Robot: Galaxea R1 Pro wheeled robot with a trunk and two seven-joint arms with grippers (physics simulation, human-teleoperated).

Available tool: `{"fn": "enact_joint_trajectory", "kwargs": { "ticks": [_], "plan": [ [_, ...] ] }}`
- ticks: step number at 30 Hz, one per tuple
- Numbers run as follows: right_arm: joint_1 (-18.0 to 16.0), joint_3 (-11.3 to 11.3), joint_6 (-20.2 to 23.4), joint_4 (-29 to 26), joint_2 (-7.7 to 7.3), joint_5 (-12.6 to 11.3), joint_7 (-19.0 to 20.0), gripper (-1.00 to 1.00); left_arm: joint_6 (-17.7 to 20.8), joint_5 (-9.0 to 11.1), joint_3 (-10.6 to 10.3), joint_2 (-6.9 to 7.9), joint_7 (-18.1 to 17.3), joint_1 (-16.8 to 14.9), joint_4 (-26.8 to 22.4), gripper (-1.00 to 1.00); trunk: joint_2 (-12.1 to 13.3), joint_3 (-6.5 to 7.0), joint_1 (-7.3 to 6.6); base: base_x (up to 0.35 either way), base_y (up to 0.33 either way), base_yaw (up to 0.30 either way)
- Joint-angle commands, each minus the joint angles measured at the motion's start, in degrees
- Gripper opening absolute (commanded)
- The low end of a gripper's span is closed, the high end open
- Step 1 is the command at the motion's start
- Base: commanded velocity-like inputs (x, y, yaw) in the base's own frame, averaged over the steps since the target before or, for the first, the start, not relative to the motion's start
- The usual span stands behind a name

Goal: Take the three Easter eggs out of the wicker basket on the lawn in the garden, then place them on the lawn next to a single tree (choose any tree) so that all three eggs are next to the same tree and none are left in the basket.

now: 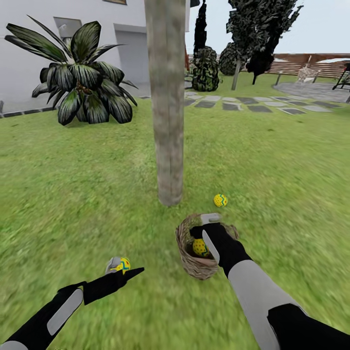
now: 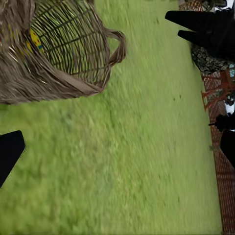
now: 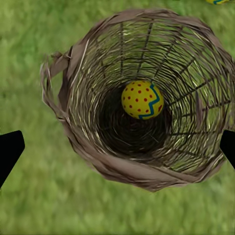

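Right tool [image 1: 208, 232] spread above wicker basket [image 3: 142, 98] — one egg [image 3: 142, 100] inside.

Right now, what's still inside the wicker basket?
One Easter egg lies at the bottom of the wicker basket, seen past the open right gripper. The right wrist view looks straight in; nothing else shows inside. The woven walls hide no part of the floor there.

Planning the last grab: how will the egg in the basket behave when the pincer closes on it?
The egg looks smooth and round, so it may slip or roll along the basket floor. It lies deep between woven walls, so the right pincer probably has little room.
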Motion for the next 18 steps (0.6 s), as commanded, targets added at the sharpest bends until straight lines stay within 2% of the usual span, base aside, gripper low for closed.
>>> {"fn": "enact_joint_trajectory", "kwargs": {
  "ticks": [1,7,14,18],
  "plan": [
    [0.00,0.00,0.00,0.01,0.00,0.00,0.00,1.00,0.02,-0.02,0.00,0.02,0.02,0.00,0.00,1.00,0.00,-0.08,0.00,0.199,-0.002,0.137],
    [0.00,-0.01,-0.08,0.03,0.00,0.00,0.00,1.00,0.05,-0.07,0.01,0.03,0.21,0.00,0.00,1.00,0.00,-0.54,0.00,0.302,-0.019,0.123],
    [0.00,0.00,-0.18,-0.03,0.00,0.09,-0.06,1.00,-0.11,-0.09,0.01,0.04,0.09,0.02,0.00,1.00,0.00,-0.78,0.00,0.317,-0.027,0.012],
    [0.00,-0.10,-0.24,0.09,0.00,0.11,-0.05,1.00,-0.12,-0.07,0.01,0.04,-0.03,0.02,0.00,1.00,0.00,-1.11,0.00,0.108,-0.001,0.000]
  ]
}}
